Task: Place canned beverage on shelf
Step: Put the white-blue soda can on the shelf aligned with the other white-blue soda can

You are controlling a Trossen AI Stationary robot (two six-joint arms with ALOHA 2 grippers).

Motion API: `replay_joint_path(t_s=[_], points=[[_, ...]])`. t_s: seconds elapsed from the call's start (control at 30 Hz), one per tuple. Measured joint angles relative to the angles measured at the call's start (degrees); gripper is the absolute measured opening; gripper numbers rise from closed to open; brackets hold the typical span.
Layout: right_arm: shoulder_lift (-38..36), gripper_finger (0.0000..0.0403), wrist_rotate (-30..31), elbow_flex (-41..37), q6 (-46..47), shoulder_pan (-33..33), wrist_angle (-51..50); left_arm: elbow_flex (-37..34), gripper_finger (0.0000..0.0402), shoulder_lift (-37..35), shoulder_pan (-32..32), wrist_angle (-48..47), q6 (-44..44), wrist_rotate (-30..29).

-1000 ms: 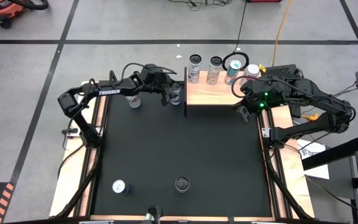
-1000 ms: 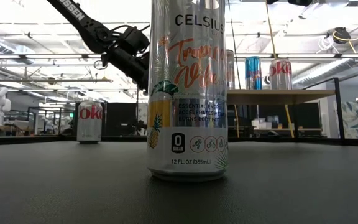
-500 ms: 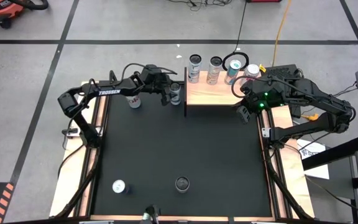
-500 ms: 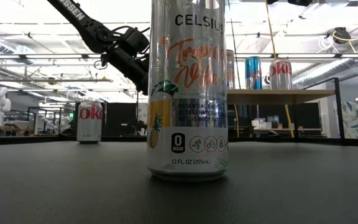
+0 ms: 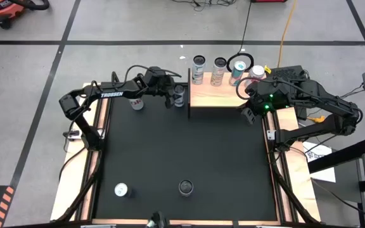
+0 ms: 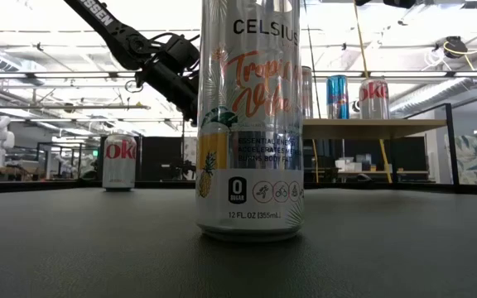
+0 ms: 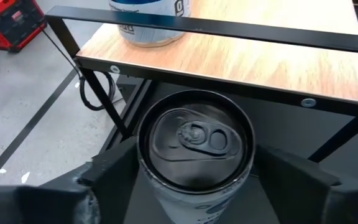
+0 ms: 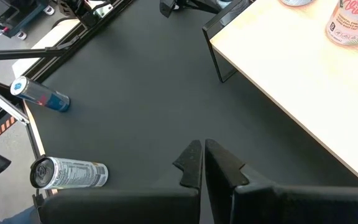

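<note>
So the left hand [image 5: 177, 97] sits in the upper middle of the frame, fingers spread around an upright can [image 7: 196, 151] just left of the shelf [image 5: 217, 96], not squeezing it yet. The right hand [image 8: 202, 163] is pinched shut at the shelf's right edge.

I work over the black mat [image 5: 189, 145]. Past my table, at eleven o'clock, a red shop vacuum [image 5: 8, 6] sits on the grey floor. At one o'clock a yellow cable [image 5: 286, 25] crosses a black tape line [image 5: 106, 42].
</note>
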Motion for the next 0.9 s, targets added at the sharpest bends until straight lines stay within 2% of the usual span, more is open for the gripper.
replay_joint_path(t_s=[0.27, 0.6, 0.8, 0.9], points=[[0.00, 0.0000, -0.02, 0.00, 0.00, -0.02, 0.00, 0.00, 0.0255, 0.00, -0.67, -0.46, -2.32, 0.35], [-0.01, 0.0000, -0.01, -0.01, 0.00, 0.00, 0.00, 0.03, 0.0249, -0.58, -0.72, -1.19, -9.19, -2.88], [-0.02, 0.0000, -0.01, -0.02, -0.01, -0.02, 0.00, 4.38, 0.0248, -3.42, -2.49, -11.65, -12.10, -6.74], [-0.02, 0.0000, -0.01, 0.00, 0.00, 0.00, 0.00, 7.64, 0.0248, -5.17, -4.43, -16.13, -12.36, -11.20]])
